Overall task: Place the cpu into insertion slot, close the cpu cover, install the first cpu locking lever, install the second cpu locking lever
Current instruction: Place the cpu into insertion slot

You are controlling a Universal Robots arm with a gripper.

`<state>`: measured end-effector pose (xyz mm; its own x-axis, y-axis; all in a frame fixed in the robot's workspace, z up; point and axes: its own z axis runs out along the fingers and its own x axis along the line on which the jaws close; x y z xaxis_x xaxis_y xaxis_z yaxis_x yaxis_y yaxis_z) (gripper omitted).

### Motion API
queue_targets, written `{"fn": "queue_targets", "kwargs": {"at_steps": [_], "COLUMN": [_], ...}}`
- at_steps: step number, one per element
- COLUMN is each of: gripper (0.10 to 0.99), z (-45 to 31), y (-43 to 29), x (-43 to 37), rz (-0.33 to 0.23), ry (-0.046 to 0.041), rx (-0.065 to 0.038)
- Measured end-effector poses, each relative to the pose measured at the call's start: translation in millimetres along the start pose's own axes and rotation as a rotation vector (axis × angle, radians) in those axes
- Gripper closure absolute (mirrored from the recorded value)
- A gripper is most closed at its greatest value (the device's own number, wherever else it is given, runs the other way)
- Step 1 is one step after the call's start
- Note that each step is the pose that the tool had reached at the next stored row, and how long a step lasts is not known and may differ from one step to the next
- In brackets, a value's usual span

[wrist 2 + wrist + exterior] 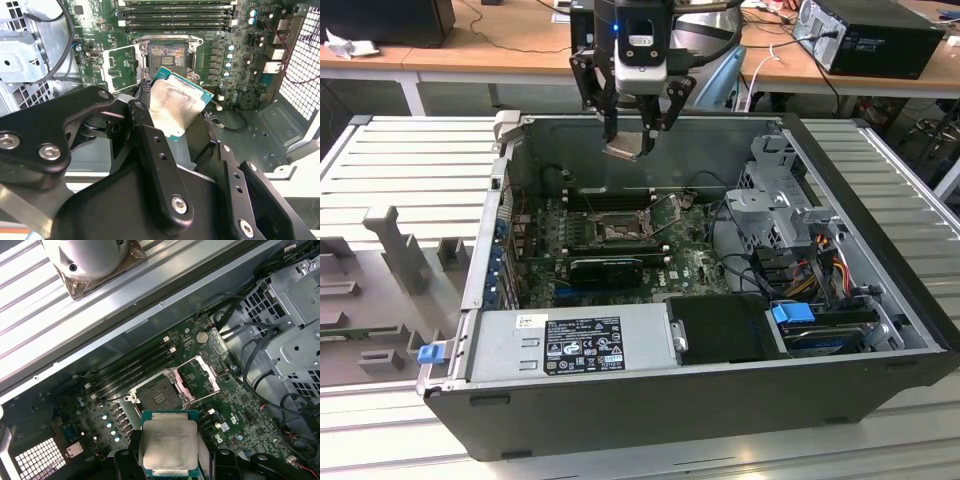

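Clamped in my gripper (628,138), the cpu (180,102) hangs above the open case (650,400), at twelve o'clock of the insertion slot (617,232) in the exterior view; the cpu cover (211,375) stands raised at three.

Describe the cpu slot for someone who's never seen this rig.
Inside the open case, look at the green board. The slot is the square dark socket with a metal rim beside the long black memory slots, its cover flipped open.
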<state>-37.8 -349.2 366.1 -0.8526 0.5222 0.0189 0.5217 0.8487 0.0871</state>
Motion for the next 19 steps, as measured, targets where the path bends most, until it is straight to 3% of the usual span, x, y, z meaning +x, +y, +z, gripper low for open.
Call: {"fn": "queue_targets", "kwargs": {"at_steps": [19], "gripper": [0.561], "z": [0.2], "y": [0.0], "x": [0.0], "rz": [0.081], "ry": [-0.0071], "rx": [-0.002]}}
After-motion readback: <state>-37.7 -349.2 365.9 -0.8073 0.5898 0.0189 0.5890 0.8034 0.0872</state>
